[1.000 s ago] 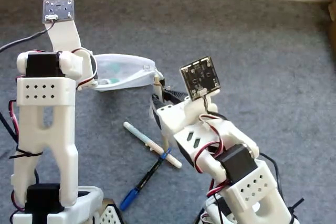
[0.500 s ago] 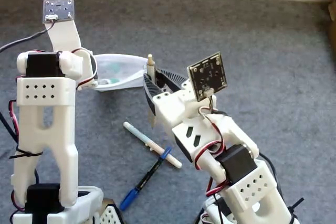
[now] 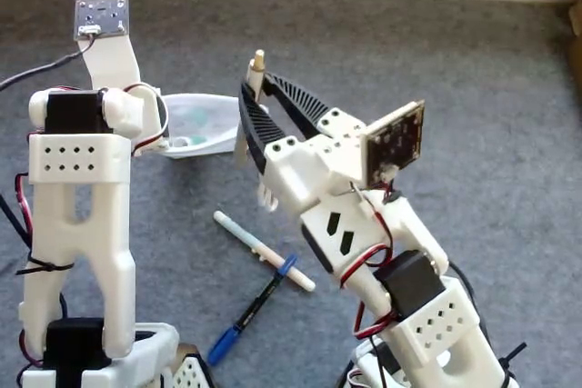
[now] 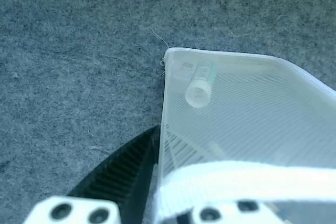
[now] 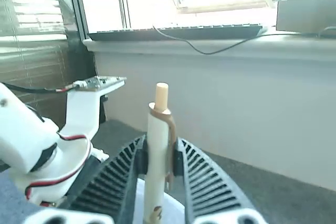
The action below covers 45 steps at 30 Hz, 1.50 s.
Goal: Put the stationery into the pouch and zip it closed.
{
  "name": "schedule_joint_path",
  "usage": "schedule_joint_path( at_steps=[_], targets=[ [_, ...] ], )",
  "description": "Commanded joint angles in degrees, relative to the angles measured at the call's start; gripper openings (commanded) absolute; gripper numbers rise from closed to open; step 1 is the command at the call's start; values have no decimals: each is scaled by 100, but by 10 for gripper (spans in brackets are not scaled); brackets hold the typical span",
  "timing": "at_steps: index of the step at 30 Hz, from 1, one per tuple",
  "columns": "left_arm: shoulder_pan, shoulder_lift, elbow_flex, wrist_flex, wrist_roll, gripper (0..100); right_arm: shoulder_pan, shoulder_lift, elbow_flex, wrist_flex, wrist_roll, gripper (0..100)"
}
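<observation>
High view: the pouch [image 3: 205, 124] lies on the carpet, its edge clamped in your left pincer [image 4: 157, 150]. Your right pincer [image 3: 257, 88], closed on a beige-tipped pen [image 3: 258, 65], holds it upright nearby. Tip it in next. 2 loose pens [image 3: 245, 235] wait.

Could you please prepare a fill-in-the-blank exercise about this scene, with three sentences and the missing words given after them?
1. The beige-tipped pen is clamped in the ____ gripper.
2. The left gripper holds the mesh pouch, which has a white-capped tube ____ it.
3. On the grey carpet, ____ pens lie crossed: a white pen and a blue pen.

Missing words: right; inside; two.
</observation>
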Motion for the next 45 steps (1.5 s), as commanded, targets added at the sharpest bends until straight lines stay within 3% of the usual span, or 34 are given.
schedule_joint_path(
  at_steps=[1, 17, 36, 41, 45],
  targets=[
    [-57, 66, 180, -123, -53, 6, -57, -127, -462, -567, 70, 5],
    [-57, 66, 171, -132, -53, 6, -57, -127, -418, -2193, 53, 5],
    [-57, 66, 180, -132, -53, 6, -136, -119, 1077, -2255, 88, 5],
    [-57, 66, 180, -132, -53, 6, -822, -127, 1367, -2255, 1336, 5],
    [-57, 66, 180, -132, -53, 6, -1200, -136, 1596, -2255, 1846, 5]
  ],
)
